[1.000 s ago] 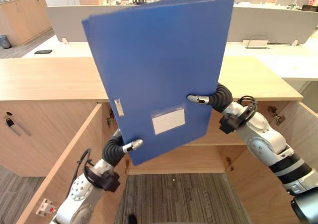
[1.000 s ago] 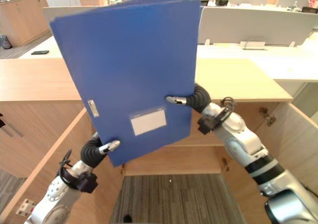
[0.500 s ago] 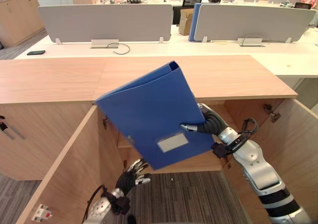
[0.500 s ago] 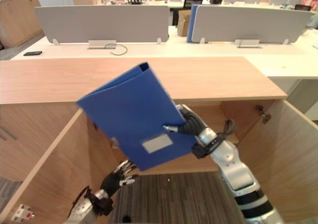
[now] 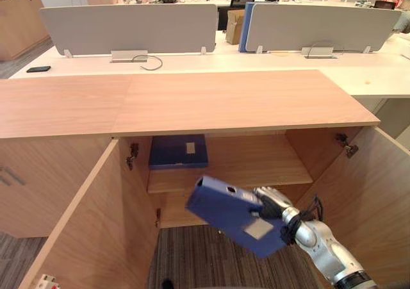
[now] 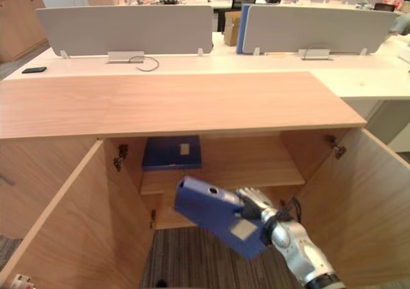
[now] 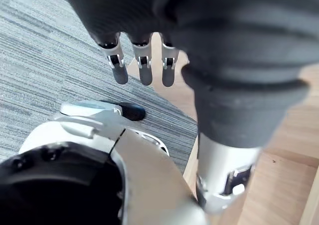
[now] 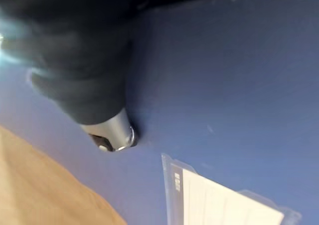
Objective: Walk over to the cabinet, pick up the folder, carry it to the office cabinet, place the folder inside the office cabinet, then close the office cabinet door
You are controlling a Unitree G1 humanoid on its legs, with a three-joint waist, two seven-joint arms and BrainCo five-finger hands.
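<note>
Gripping folder [image 5: 224, 211] — right hand [image 5: 271, 202] pinching it, low before office cabinet [image 5: 256, 164] | left hand [image 7: 145, 71] fingers relaxed

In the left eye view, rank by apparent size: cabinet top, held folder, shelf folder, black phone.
1. cabinet top
2. held folder, though nearer the camera
3. shelf folder
4. black phone
</note>
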